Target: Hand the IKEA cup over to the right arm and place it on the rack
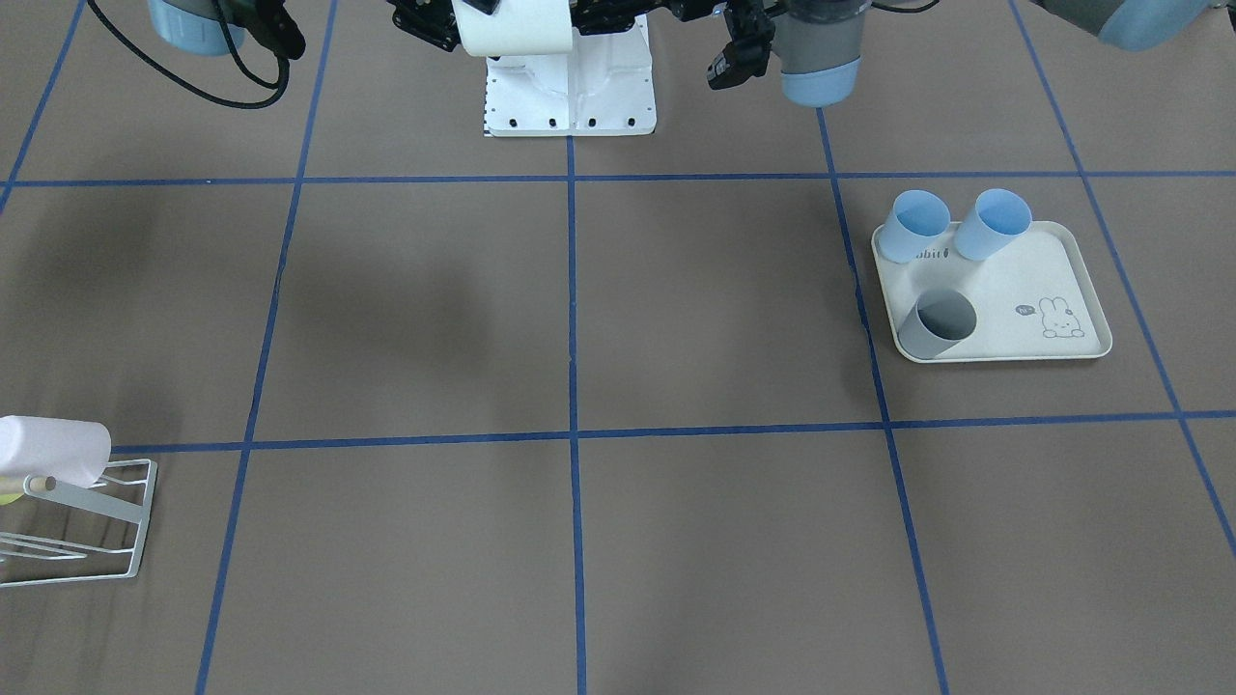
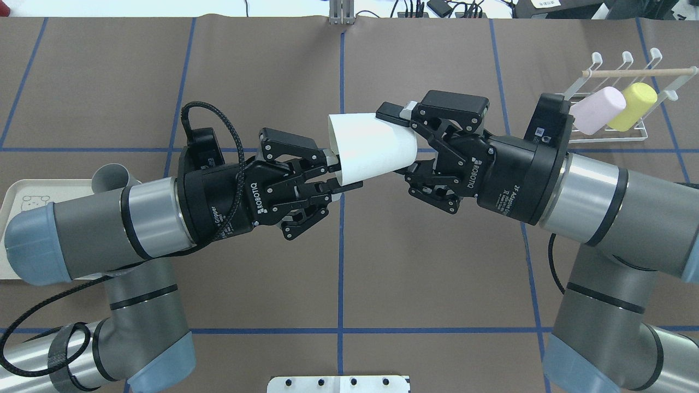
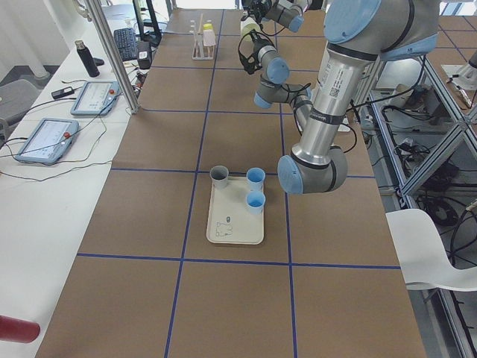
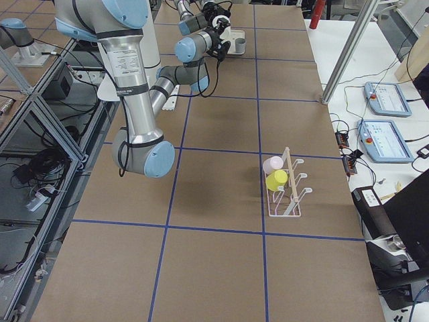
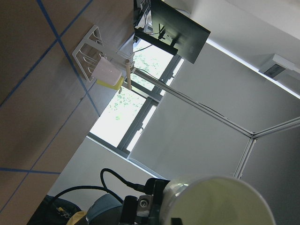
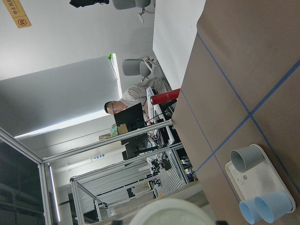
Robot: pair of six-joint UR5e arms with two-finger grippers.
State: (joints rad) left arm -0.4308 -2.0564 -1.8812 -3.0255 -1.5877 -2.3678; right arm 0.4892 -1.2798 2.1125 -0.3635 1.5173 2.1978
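Left gripper pinches the white, tapered, horizontal cup at its rim. Right gripper straddles its narrow base; it has closed on it.

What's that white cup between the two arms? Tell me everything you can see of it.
The white cup is a plain, matte, tapered tumbler, seemingly plastic, with no handle. It hangs in mid-air on its side, wider mouth end toward the left gripper, whose jaws pinch its rim. The right gripper clamps its jaws across the narrower base end.
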